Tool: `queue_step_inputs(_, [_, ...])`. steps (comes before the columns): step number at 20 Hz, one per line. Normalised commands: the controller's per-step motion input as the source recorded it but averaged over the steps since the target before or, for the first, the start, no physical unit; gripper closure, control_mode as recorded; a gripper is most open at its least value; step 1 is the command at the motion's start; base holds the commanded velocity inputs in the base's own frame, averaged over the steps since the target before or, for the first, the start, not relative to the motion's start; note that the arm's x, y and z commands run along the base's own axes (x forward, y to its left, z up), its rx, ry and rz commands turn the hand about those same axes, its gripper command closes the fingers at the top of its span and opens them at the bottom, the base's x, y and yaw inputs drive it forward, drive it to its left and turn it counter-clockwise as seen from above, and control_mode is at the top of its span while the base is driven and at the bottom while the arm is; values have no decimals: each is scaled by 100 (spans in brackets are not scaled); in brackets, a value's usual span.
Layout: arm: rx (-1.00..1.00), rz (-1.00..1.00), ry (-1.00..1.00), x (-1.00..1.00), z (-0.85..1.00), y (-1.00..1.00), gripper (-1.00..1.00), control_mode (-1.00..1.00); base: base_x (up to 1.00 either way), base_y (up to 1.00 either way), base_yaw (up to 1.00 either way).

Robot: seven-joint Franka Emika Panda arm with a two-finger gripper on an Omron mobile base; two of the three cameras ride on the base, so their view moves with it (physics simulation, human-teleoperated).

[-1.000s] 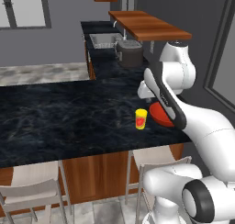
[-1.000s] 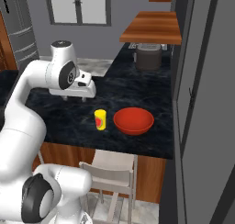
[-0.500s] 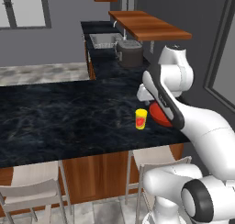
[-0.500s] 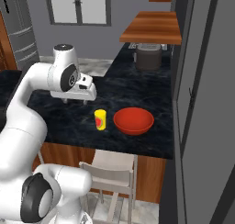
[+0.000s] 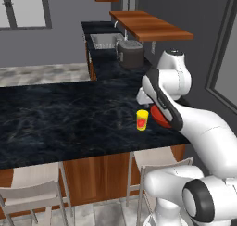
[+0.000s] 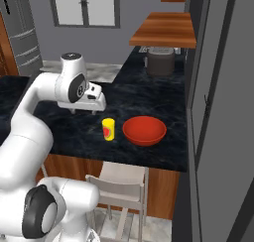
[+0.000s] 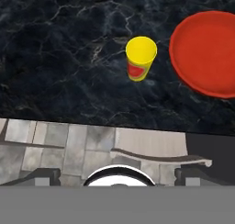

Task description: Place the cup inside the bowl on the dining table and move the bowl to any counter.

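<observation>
- Nothing of the task is finished yet, as far as we can judge: the cup (image 7: 140,58) stands on the tabletop (image 7: 59,48) outside the bowl (image 7: 207,51), and the bowl sits on the dining tabletop, not on a counter.
- Our hand (image 6: 94,98) hangs above the tabletop with its fingers spread wide apart and nothing between them.
- From the hand's own camera, the cup lies ahead of the fingertips and a little toward the bowl's side, upright, well clear of the hand; the bowl is just beside the cup, further off to that same side, with a narrow strip of black top between them.
- What remains, in our judgement: bring the hand down over the cup, close on it, set it in the bowl, then carry the bowl to a counter (image 5: 109,67).
- The cup is small and yellow with a red mark on its side, open mouth up, and looks empty.
- The bowl is wide, shallow and plain red, several times broader than the cup, and it is empty.
- Both stand near the tabletop edge nearest our base, above a pale stool (image 6: 121,184).
</observation>
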Motion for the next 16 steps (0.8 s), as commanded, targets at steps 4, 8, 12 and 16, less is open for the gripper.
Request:
queue_step_inputs(4, [0, 0, 0, 48, -2, 0, -100, -100, 0, 0, 0])
queue_step_inputs(8, [0, 0, 1, 56, 0, 0, -100, -100, 0, 0, 0])
queue_step_inputs(12, [0, 0, 0, 42, 0, 0, -100, -100, 0, 0, 0])
queue_step_inputs(16, [0, 0, 0, 34, 0, 0, -100, -100, 0, 0, 0])
